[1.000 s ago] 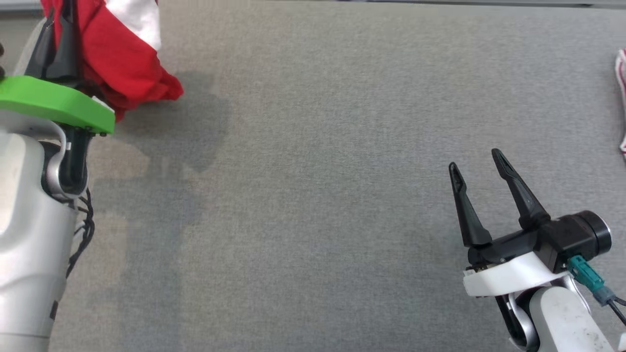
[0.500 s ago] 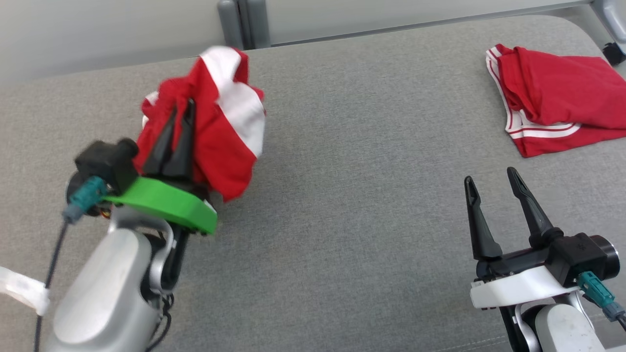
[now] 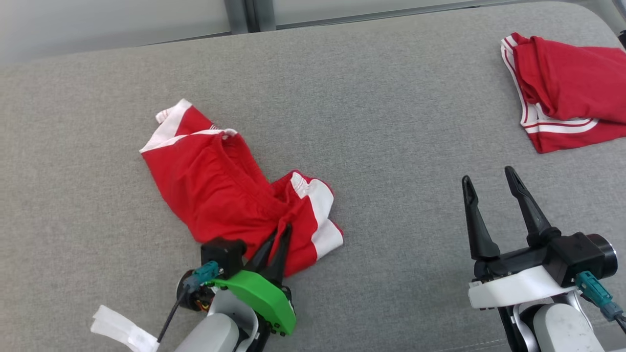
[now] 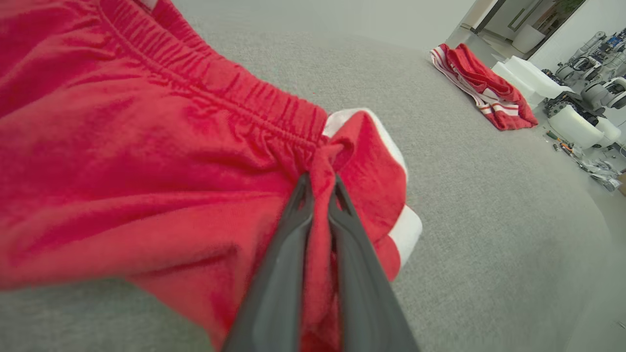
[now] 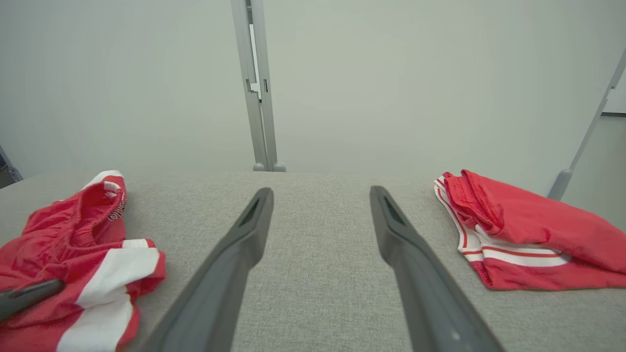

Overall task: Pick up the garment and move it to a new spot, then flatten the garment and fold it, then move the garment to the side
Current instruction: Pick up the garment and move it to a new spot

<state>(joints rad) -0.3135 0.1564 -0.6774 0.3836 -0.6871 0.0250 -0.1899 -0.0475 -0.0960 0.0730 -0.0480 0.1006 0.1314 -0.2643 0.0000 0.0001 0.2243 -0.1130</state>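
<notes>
Even, diffuse bright light, soft faint shadows, no glare. Wrist views bend at edges; left wrist foreground slightly soft.

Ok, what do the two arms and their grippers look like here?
Both grippers have two long, dark, tapering fingers. The left gripper sits on a bright green mount, the right gripper on a white mount. Each carries a black camera block with a teal connector and black cable. Forearms are pale silver-grey.
</notes>
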